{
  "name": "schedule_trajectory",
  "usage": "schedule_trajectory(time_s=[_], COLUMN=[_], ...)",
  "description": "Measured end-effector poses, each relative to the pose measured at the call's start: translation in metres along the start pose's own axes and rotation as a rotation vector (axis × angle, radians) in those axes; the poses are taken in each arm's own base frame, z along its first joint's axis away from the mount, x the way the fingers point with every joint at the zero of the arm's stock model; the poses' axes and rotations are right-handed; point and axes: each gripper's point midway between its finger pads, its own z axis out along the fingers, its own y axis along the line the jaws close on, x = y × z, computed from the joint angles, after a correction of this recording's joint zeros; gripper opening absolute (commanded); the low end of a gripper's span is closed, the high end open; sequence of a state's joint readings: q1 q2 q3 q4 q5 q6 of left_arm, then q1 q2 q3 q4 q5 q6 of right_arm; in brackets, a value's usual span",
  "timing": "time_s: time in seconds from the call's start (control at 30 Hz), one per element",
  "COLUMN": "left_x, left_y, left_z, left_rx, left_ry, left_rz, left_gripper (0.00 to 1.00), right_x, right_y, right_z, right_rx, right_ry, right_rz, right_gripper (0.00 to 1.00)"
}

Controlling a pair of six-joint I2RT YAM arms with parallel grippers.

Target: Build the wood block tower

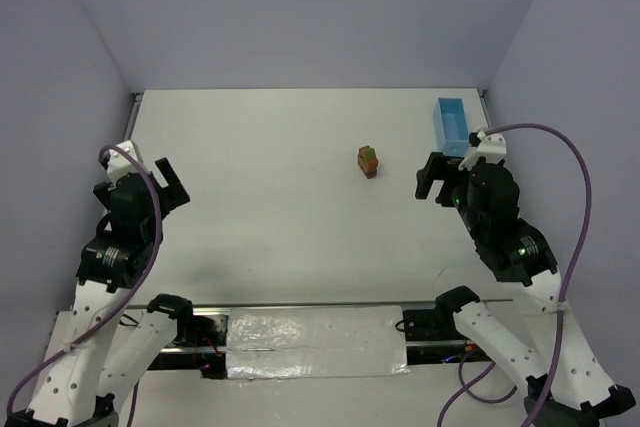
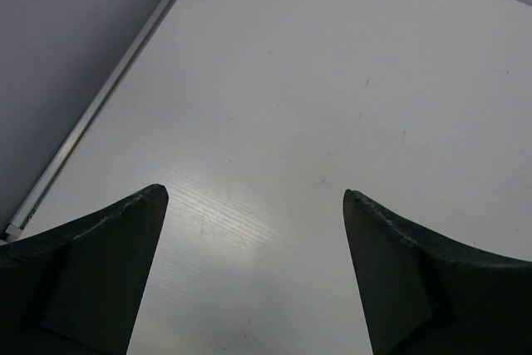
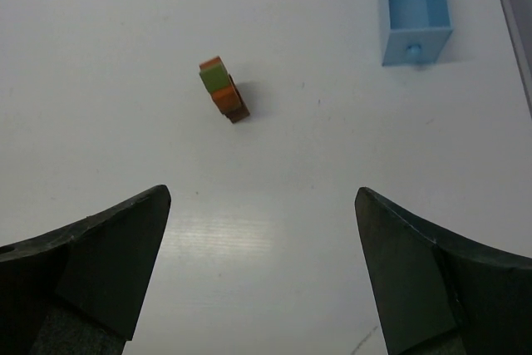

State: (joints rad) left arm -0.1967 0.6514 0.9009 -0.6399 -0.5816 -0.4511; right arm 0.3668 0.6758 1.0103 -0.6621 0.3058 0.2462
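The wood block tower (image 1: 368, 161) stands as a small stack of orange, olive green and dark red blocks right of the table's middle. It also shows in the right wrist view (image 3: 223, 89), ahead and left of my fingers. My right gripper (image 1: 435, 176) is open and empty, to the right of the tower and apart from it; in its own view (image 3: 262, 197) only bare table lies between the fingers. My left gripper (image 1: 170, 183) is open and empty at the far left; its own view (image 2: 253, 197) shows only bare table.
A light blue rectangular tray (image 1: 452, 124) lies at the back right, just behind my right gripper, and shows in the right wrist view (image 3: 414, 7). The table's left edge rail (image 2: 100, 97) runs close to my left gripper. Grey walls enclose the table.
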Motion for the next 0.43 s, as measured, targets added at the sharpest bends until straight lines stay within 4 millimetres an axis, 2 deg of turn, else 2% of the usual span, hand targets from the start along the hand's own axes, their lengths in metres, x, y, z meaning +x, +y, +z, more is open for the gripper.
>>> schedule_trajectory(time_s=[0.07, 0.2, 0.3, 0.43], left_x=[-0.004, -0.007, -0.006, -0.001], left_y=[0.003, 0.006, 0.005, 0.005], left_z=[-0.005, -0.011, -0.01, -0.007], left_rx=[0.002, 0.013, 0.012, 0.01], left_ry=[-0.022, -0.05, -0.047, -0.03], left_rz=[-0.013, -0.03, -0.028, -0.017], left_gripper=[0.99, 1.0, 1.0, 0.99], right_x=[0.016, 0.029, 0.025, 0.026], right_y=[-0.004, -0.007, -0.006, -0.006], right_z=[-0.001, -0.008, -0.014, -0.013], right_rx=[0.005, -0.012, -0.032, -0.031], right_ry=[0.029, 0.033, 0.006, 0.01], right_rz=[-0.006, -0.006, 0.004, 0.003], right_gripper=[1.0, 1.0, 1.0, 1.0])
